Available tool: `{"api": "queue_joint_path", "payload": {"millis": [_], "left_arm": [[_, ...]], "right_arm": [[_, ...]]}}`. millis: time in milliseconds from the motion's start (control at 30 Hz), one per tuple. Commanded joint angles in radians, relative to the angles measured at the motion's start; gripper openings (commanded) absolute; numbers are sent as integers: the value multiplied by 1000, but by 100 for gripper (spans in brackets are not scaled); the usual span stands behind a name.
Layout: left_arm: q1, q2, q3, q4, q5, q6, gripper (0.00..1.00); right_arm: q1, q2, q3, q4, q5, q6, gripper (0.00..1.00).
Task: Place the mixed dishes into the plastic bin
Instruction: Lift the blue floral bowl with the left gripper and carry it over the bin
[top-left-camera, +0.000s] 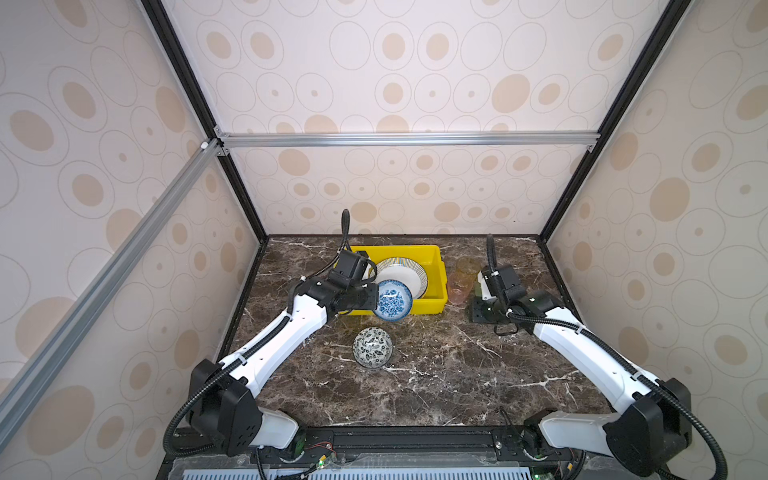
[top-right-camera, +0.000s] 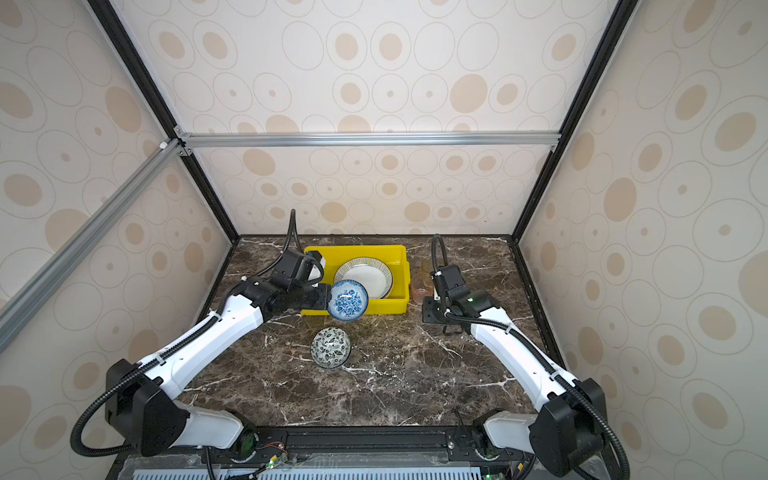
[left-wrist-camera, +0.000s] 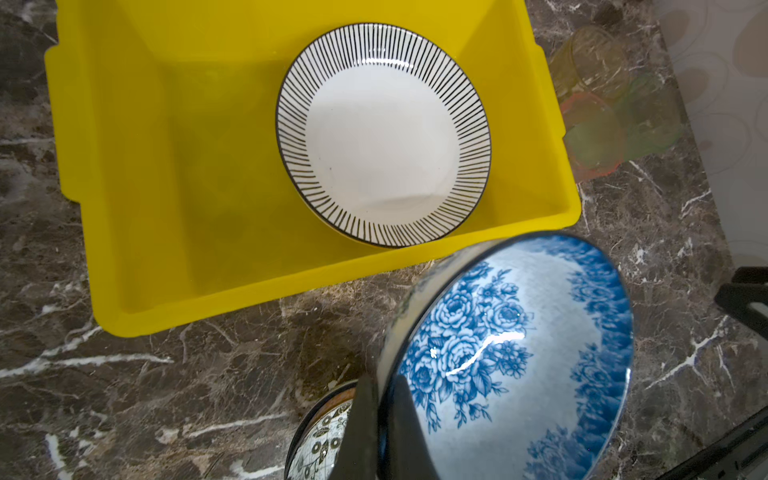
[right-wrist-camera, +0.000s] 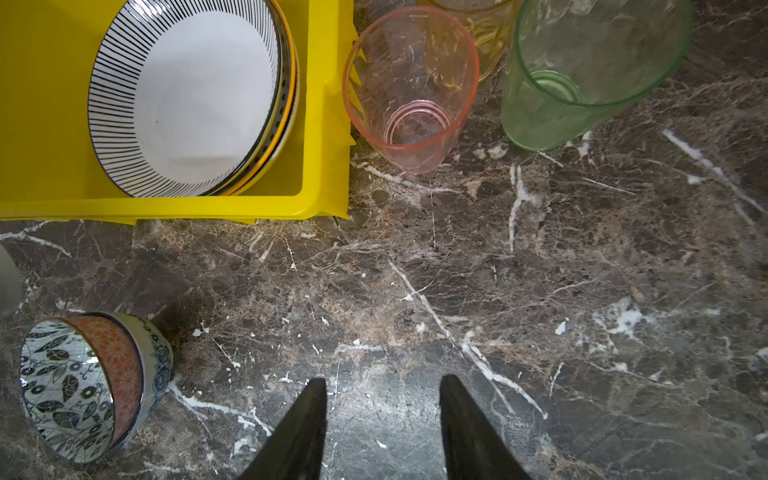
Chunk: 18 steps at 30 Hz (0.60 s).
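Left claw (left-wrist-camera: 383, 378) is clamped on the rim of the blue-floral bowl (top-left-camera: 392, 300), one finger inside and one outside. The bowl hangs tilted at the near wall of the yellow bin (top-left-camera: 430, 306), not yet inside. I judge it to be glazed ceramic: stiff, fairly heavy, slick and easily chipped. A rim pinch is the practical hold, and I advise a slow descent. The striped plate (top-left-camera: 405, 276) fills the bin's right half, so the bare left half looks safer. Right claw (right-wrist-camera: 382, 379) stands apart, empty, above the counter (right-wrist-camera: 540, 270). The pink cup (right-wrist-camera: 409, 87) and green cup (right-wrist-camera: 582, 75) stand just outside the bin. The black-white bowl (top-left-camera: 372, 347) sits nearer me.
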Motion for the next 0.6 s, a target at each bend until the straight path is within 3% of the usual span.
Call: {"api": "queue_joint_path", "payload": {"millis": [0, 567], "left_arm": [[-6, 28, 106, 47, 3, 35, 0], [13, 249, 306, 61, 23, 66, 0]], "right_arm": [[6, -27, 29, -35, 30, -20, 47], [4, -57, 38, -64, 69, -41, 48]]}}
